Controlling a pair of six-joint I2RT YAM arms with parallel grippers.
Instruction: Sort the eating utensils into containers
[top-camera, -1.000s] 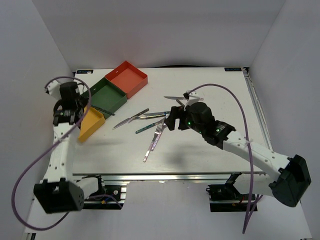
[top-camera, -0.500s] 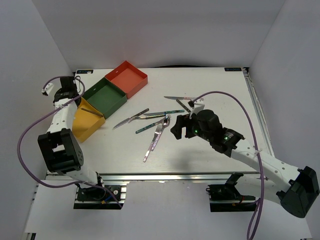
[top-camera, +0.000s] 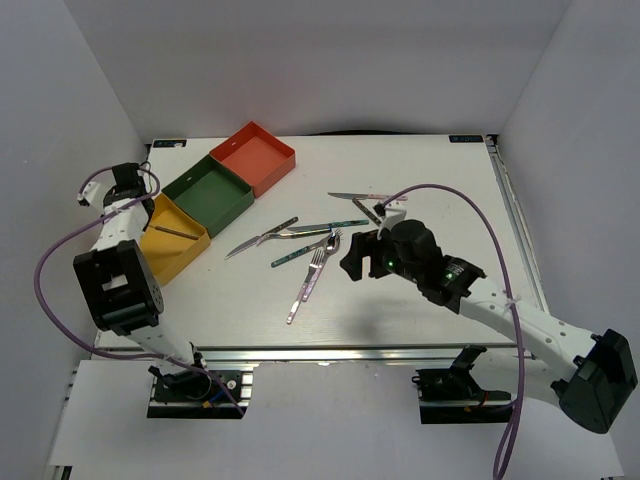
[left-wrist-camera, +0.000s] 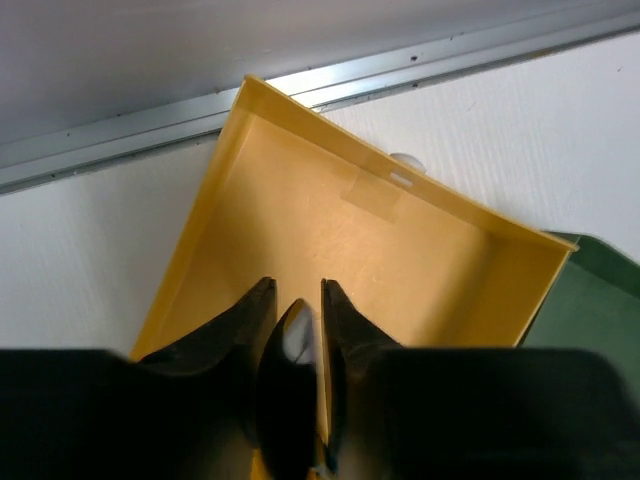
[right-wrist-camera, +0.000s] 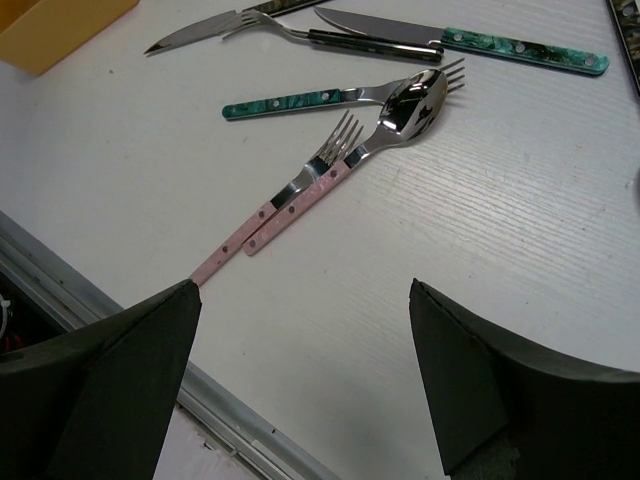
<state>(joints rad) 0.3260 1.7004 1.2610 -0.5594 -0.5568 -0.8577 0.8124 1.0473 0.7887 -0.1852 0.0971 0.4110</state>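
The yellow tray (top-camera: 185, 260) lies at the table's left, with the dark green tray (top-camera: 210, 192) and red-orange tray (top-camera: 253, 157) behind it. My left gripper (top-camera: 150, 226) hangs over the yellow tray (left-wrist-camera: 300, 220), its fingers (left-wrist-camera: 335, 305) opening around a slim dark utensil (left-wrist-camera: 293, 340) with a shiny tip; the utensil (top-camera: 175, 232) reaches across the tray. Several utensils lie mid-table: a pink-handled fork (right-wrist-camera: 290, 195) and spoon (right-wrist-camera: 400, 100), a teal-handled fork (right-wrist-camera: 300, 100), a teal-handled knife (right-wrist-camera: 500, 45). My right gripper (right-wrist-camera: 302, 290) is wide open and empty, above the table just right of the pink handles (top-camera: 303, 290).
Two more utensils (top-camera: 358, 198) lie farther back right of centre. A silver knife (top-camera: 260, 238) lies left of the cluster. The green tray's corner (left-wrist-camera: 590, 310) adjoins the yellow one. The table's metal edge rail (right-wrist-camera: 130, 340) runs well clear of my right gripper.
My left arm has folded back to the left, carrying the dark utensil from the green tray's edge to over the yellow tray. My right gripper has drawn back to the right of the cluster.
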